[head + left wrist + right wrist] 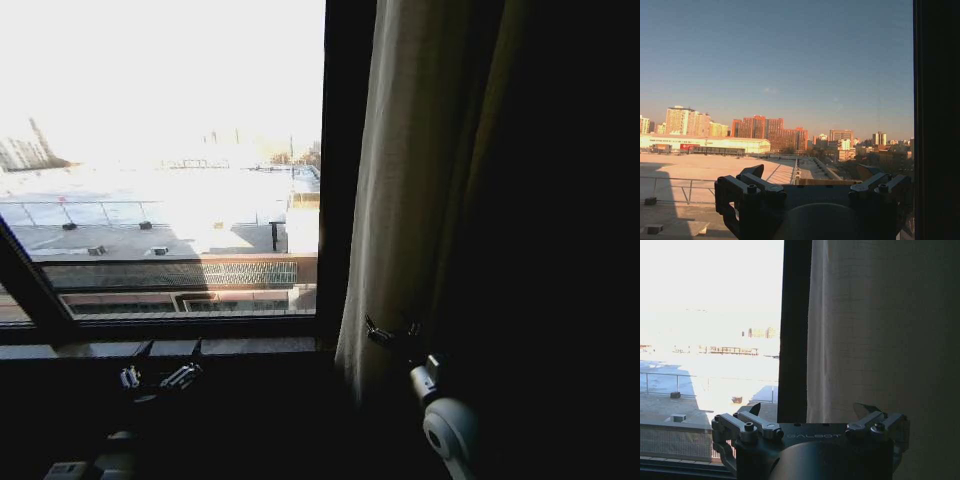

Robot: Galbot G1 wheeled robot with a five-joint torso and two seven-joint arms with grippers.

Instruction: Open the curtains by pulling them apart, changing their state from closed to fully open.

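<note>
Left gripper: low before the dark window sill, pointing out at the glass; in its own wrist view the fingers stand wide apart with nothing between them, and beyond them lie rooftops and far buildings.
Left arm pose: reaches forward and slightly up from the lower left of the head view, wrist level, well to the left of the fabric.
Window frame bar: dark upright post between the two grippers, to the right of the left one and just left of the right one; seen also past the right gripper's fingers.
Right gripper: raised against the lower edge of the curtain, tips at the fabric; in its wrist view the fingers are spread apart and grip nothing.
Right arm pose: rises from the lower right, white wrist housing below, hand angled up and to the left toward the panel's edge.
Curtain: one pale pleated panel hanging straight ahead of and above the right gripper, gathered right of the post; its inner edge falls just beside the post.
</note>
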